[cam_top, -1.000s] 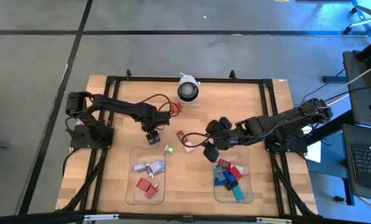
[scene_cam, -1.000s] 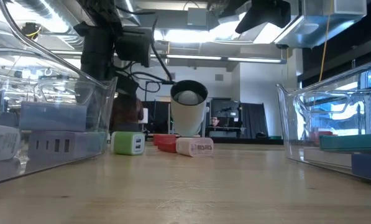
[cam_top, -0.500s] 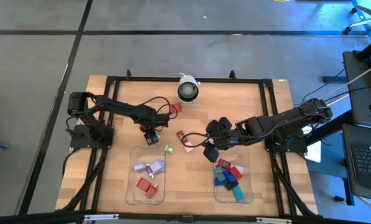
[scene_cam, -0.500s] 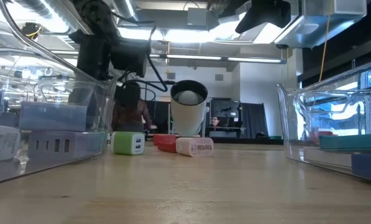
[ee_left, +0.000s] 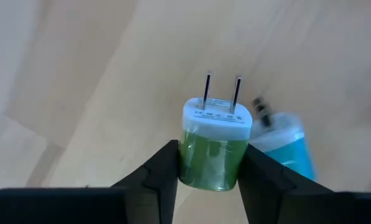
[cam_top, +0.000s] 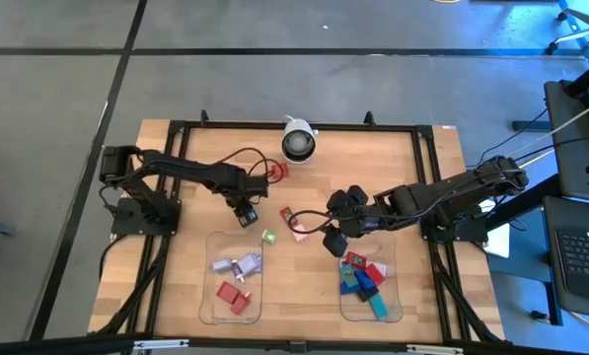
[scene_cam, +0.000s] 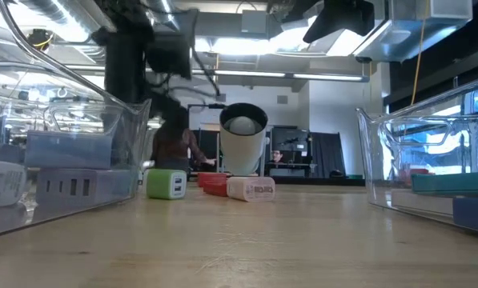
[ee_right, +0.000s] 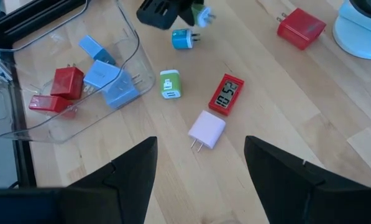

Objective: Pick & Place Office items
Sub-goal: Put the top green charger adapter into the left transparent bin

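High view is showing the left gripper hovering low just behind the left tray, while the right gripper is waiting beside the right tray. Left wrist view is showing its fingers clamping a green plug between them, a teal plug lying just beyond. Right wrist view is showing that gripper's fingers standing apart, holding nothing.

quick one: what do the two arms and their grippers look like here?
Both arms are dark, jointed links bolted to black bases at the table's side edges, with black cables looping along them. Left gripper: two matte black fingers with angular, stepped inner faces. Right gripper: the same black, broad and blunt.
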Robot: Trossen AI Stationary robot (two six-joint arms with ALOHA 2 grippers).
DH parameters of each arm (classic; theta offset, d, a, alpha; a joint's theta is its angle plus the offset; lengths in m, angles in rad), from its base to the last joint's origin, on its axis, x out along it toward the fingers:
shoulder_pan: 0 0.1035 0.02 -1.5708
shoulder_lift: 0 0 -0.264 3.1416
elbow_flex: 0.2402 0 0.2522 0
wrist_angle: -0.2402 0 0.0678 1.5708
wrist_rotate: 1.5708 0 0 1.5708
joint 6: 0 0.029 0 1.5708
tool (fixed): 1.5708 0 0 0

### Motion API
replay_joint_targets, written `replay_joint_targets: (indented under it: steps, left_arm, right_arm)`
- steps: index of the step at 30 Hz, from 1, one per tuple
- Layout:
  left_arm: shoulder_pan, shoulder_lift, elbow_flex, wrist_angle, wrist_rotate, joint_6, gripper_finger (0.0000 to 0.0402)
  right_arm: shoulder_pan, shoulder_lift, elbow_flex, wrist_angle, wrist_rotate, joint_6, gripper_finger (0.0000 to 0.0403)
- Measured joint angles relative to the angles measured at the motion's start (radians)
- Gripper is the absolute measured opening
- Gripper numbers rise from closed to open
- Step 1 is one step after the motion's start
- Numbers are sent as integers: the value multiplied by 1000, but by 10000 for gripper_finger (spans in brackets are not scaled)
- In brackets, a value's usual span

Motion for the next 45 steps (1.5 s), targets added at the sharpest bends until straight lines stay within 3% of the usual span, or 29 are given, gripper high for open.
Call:
replay_joint_targets:
  steps: [8,17,31,37,45]
  left_arm:
    - [-26,-201,77,94,-92,-79,126]
    - [-158,-458,84,495,-289,-71,128]
    - [-369,-480,84,1005,-327,178,129]
    - [-439,-477,84,1014,-323,170,130]
    - [-605,-477,84,894,-290,49,130]
  right_arm:
    - [0,0,0,0,0,-5,245]
    - [0,0,0,0,2,-5,245]
    - [0,0,0,31,65,29,245]
    - [11,0,0,76,104,55,245]
    - [40,0,0,106,106,56,245]
